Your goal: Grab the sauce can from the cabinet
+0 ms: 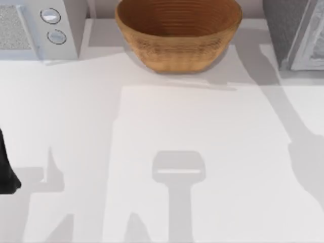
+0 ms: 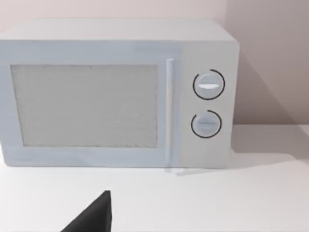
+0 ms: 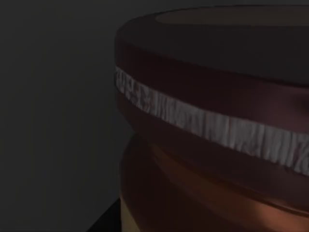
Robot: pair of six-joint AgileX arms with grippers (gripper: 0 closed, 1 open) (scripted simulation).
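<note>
basket (image 1: 178, 38): woven wicker | microwave (image 2: 120, 92): smooth matt | sauce can (image 3: 212, 135): glossy, rough pale band

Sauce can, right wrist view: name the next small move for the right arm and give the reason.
Probably shut the right gripper on the sauce can and then draw it back out. In the right wrist view the can sits very close in a dark surround, which suggests the approach is done; whether the fingers already hold it cannot be told. The left arm waits at the table's left edge, facing the microwave.
</note>
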